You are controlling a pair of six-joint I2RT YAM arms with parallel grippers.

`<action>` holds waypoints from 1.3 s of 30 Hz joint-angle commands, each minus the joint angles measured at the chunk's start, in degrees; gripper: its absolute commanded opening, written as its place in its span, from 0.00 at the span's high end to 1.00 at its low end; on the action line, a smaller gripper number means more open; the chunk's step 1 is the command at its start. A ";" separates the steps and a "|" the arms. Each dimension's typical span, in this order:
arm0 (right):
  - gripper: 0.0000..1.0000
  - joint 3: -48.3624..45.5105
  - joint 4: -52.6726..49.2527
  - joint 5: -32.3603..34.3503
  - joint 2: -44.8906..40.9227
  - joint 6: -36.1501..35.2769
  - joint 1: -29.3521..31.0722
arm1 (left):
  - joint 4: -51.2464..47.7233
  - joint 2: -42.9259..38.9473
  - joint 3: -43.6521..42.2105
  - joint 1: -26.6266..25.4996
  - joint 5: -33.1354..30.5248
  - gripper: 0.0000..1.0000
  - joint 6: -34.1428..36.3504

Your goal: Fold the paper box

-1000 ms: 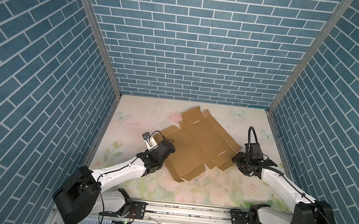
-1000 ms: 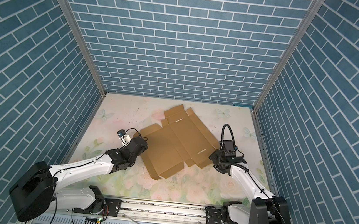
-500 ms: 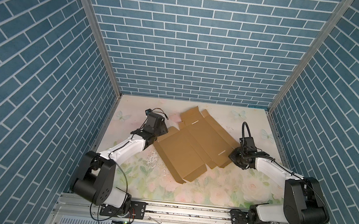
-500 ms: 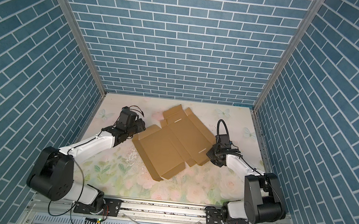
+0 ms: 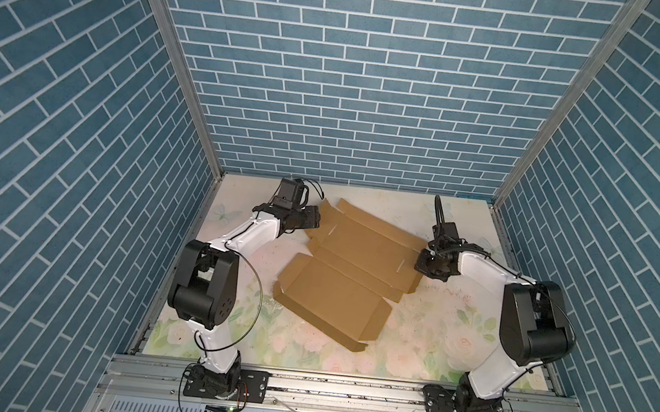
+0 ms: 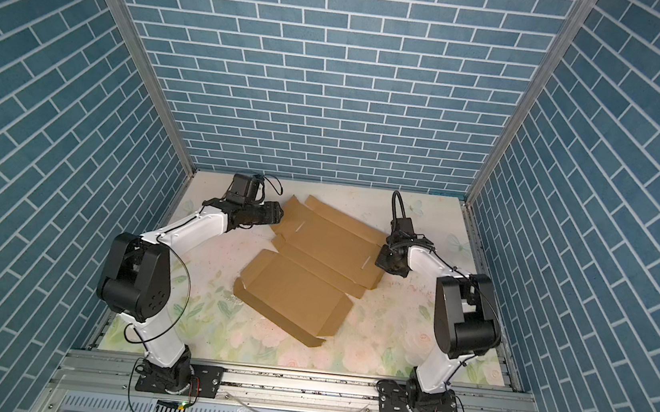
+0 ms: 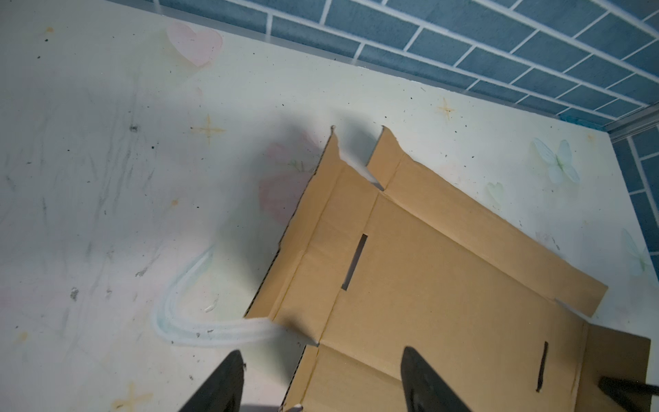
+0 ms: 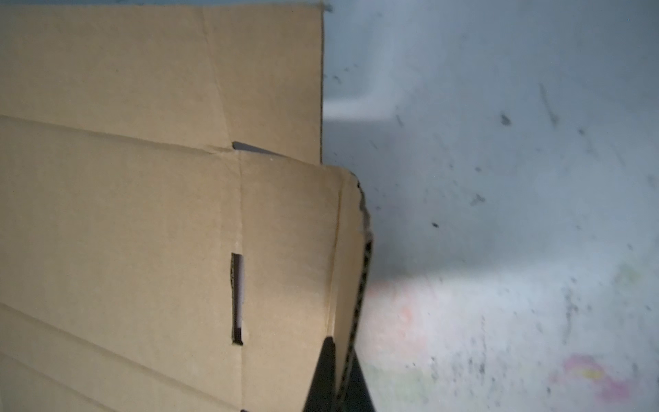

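Right gripper point(image 8: 337, 360) pinches the right-hand edge of my flat brown corrugated-cardboard paper box point(image 5: 350, 276), mid-frame on the floral table point(image 5: 431, 343), creases running upper left to lower right; left gripper point(image 7: 321, 385), spread wide, flanks its upper-left edge.

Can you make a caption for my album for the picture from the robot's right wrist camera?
The right end effector pinches the edge flap of the brown paper box.
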 commanded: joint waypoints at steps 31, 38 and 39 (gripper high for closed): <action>1.00 19.05 -2.86 -8.84 11.01 -15.12 -1.09 | -15.63 23.47 25.39 6.66 8.44 0.48 7.13; 1.00 19.11 -1.82 -9.46 10.20 -14.67 -1.09 | -14.42 22.61 23.57 6.61 7.89 0.61 6.81; 1.00 19.12 -1.66 -9.79 10.21 -14.59 -1.09 | -14.19 22.44 23.31 6.61 7.86 0.62 6.83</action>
